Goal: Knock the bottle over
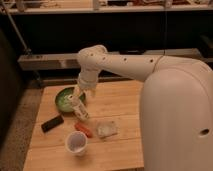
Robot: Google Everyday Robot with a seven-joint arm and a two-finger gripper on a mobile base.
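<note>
Bottle (81, 110), a slim whitish translucent plastic one, leans on the wooden table (120, 102) just right of the green bowl (64, 98), directly below the white gripper (76, 99), which touches its top, finger state indiscernible.

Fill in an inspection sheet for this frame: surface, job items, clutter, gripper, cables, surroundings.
Surface: wooden table.
Job's things: bottle, tilted, beside the green bowl.
Clutter: paper cup, black slab, orange item, crumpled wrapper.
Gripper: gripper raised over the table at the bottle's top end, by the bowl.
Cables: nothing seen.
Surroundings: dark shelving behind the table.
</note>
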